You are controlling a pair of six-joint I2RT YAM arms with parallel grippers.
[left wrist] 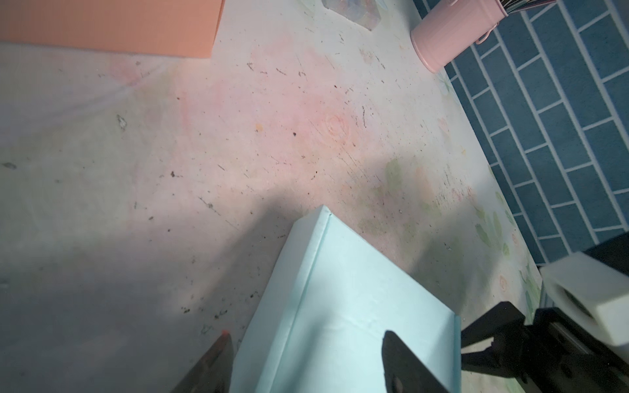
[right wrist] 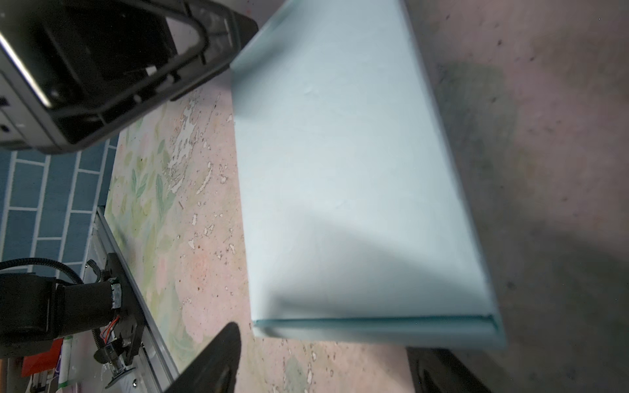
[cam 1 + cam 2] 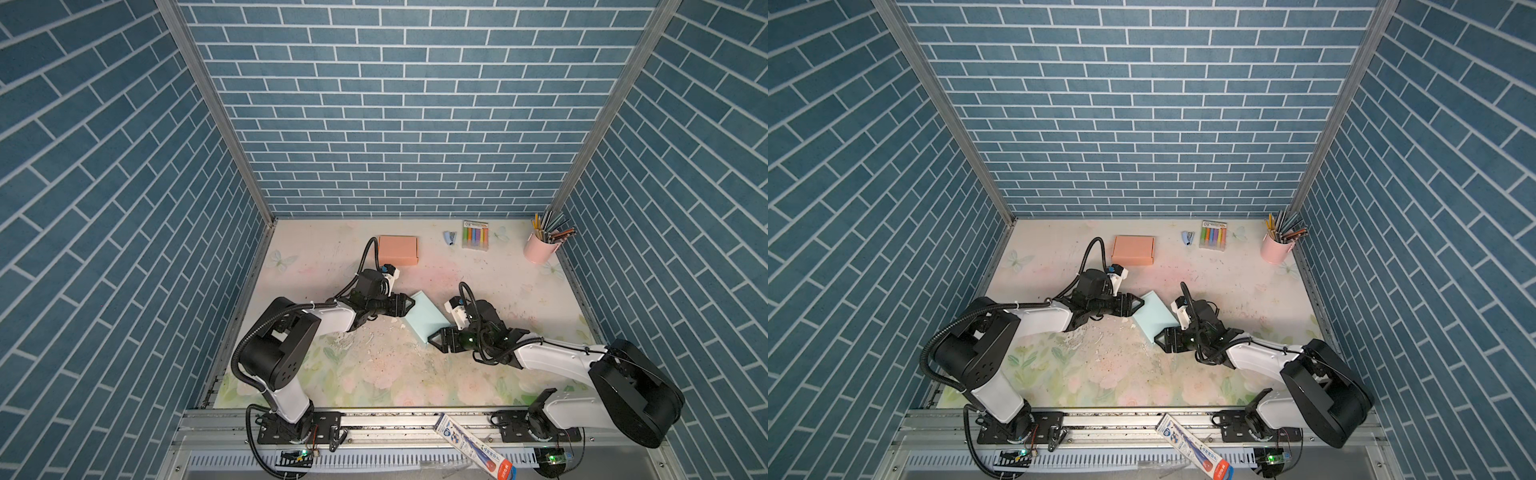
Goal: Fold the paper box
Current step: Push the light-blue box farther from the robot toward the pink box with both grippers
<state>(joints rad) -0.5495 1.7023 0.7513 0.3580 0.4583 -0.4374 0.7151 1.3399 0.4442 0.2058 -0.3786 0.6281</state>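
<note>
The light blue paper box (image 3: pixel 428 320) lies closed near the middle of the flowered table (image 3: pixel 498 286), set at a slant, with one short end toward the far left and the other toward the near right. In both top views the left gripper (image 3: pixel 409 302) meets the box's far-left corner, and the right gripper (image 3: pixel 1158 338) sits at its near-right corner.

In the left wrist view the jaws stand apart astride the box. One finger (image 1: pixel 405 364) is over the lid and the other is beside the side wall. Whether they press on it cannot be told.

In the right wrist view the right jaws are also apart. One finger (image 2: pixel 218 357) is just outside the box's corner, and the short end lies across the gap.

Along the far edge are a closed orange box (image 3: pixel 397 249), a small stapler (image 3: pixel 449 237), a pack of markers (image 3: pixel 475 235) and a pink cup of pencils (image 3: pixel 537 249), all well apart from the blue box.
</note>
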